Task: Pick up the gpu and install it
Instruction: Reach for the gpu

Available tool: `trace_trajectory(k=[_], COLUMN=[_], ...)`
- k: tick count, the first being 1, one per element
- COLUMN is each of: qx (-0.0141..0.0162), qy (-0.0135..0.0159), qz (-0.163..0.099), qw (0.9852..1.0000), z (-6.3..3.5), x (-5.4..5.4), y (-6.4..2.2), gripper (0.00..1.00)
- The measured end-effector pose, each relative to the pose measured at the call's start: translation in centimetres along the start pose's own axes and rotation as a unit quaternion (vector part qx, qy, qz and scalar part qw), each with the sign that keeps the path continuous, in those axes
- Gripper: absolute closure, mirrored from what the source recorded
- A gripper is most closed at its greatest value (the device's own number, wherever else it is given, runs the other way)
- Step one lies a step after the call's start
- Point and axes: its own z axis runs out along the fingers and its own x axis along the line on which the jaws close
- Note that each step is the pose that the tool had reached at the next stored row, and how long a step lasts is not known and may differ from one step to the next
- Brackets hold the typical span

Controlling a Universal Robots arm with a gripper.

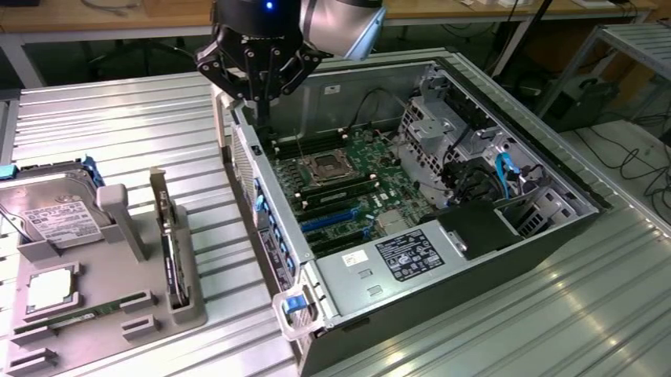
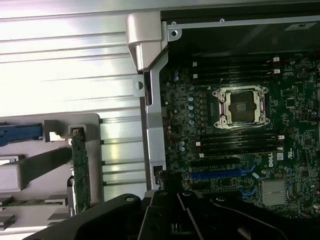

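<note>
Above the rear wall of the open black and silver tower computer case (image 1: 461,314), which lies on its side on the ribbed silver metal table (image 1: 126,133), hangs the black multi-link gripper (image 1: 257,96) of the grey arm. Its fingers are drawn fully together, pointing down, and nothing is between them. The gpu (image 1: 169,251), a thin green circuit card with a silver metal end bracket, stands on its long edge in a slot of the grey moulded plastic holder (image 1: 105,275) on the exterior view's left. It is well apart from the gripper and untouched. In the same holder, further toward the exterior view's left, lies a silver boxy hard drive with a white label (image 1: 53,216), and near the holder's front edge lies a small narrow green memory stick (image 1: 89,312). Inside the case the green motherboard (image 1: 362,177) is exposed, with a square silver-framed processor socket (image 1: 320,166) and one long blue expansion slot (image 1: 330,220) closer to the case's front. From the wrist view the gpu (image 2: 80,170) shows edge-on as a narrow green strip in the grey holder (image 2: 92,125), a band of bare ribbed table (image 2: 120,160) lying between it and the case's silver side rail (image 2: 155,125). The socket (image 2: 241,106) and blue slot (image 2: 220,174) sit beyond that rail.
</note>
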Motion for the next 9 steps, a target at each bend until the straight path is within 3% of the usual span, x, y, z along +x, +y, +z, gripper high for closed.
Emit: trace_trajectory(k=[9], qx=[0.0000], qy=[0.0000], qz=[0.000], qw=[1.0000], z=[-0.02], x=[0.37], y=[-0.11], gripper=[0.89])
